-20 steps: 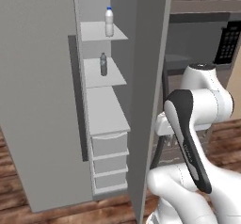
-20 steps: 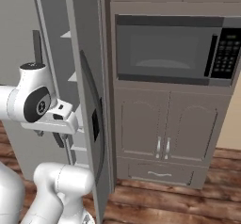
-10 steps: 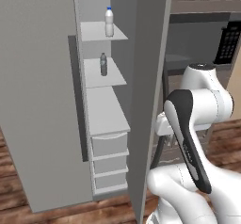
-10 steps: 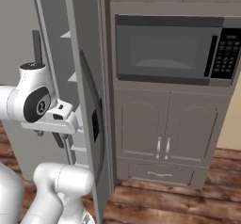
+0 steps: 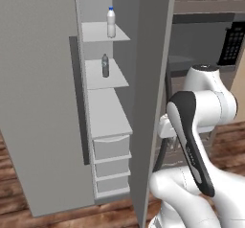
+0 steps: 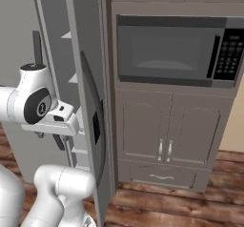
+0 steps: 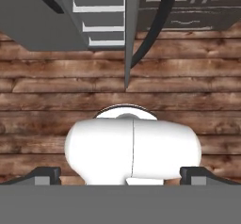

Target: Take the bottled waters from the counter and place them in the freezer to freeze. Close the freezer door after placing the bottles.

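Freezer (image 5: 103,102), left base view: compartment stands open, its door (image 5: 150,78) swung out edge-on beside the arm. Whitish bottle (image 5: 111,23) stands upright on the upper shelf (image 5: 98,32); darker grey bottle (image 5: 105,65) stands upright on the shelf (image 5: 103,76) below. Three closed pale drawers (image 5: 111,162) sit at the bottom.

Right base view: freezer door (image 6: 90,102) seen from its outer face, long dark handle (image 6: 95,107) and small black panel (image 6: 96,127) visible; microwave (image 6: 176,49) to the right.

Hand view: pincer (image 7: 121,175) spread wide, holding nothing, aimed down at wooden floor (image 7: 188,100).
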Available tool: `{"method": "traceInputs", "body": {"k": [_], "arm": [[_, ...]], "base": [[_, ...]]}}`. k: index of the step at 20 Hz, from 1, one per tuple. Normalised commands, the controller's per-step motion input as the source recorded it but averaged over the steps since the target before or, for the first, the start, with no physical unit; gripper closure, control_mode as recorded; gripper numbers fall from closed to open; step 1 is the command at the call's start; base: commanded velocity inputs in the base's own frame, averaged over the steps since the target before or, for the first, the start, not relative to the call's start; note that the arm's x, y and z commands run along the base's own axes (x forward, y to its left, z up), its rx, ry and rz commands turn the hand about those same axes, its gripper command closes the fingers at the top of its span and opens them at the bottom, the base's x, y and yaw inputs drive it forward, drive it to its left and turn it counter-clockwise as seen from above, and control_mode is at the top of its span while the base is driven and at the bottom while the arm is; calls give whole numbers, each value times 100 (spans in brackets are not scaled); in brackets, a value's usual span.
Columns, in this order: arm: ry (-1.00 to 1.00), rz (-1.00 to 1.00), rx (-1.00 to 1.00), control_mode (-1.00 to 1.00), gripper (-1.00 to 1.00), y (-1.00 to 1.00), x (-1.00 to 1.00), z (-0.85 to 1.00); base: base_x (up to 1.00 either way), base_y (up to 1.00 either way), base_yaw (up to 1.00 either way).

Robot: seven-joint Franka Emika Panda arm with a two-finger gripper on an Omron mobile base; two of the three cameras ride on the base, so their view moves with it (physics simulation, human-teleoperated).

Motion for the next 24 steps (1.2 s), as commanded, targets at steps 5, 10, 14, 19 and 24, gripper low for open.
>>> {"method": "traceInputs", "body": {"k": [5,10,14,19,24], "arm": [[0,2,0,-100,-100,-7,5,0],[0,8,7,-100,-100,-51,62,0],[-12,15,24,-100,-100,-57,59,0],[-9,13,23,-100,-100,-45,67,0],[-13,14,15,-100,-100,-40,56,0]], "base": [[0,0,0],[0,0,0],[0,0,0],[0,0,0],[0,0,0]]}}
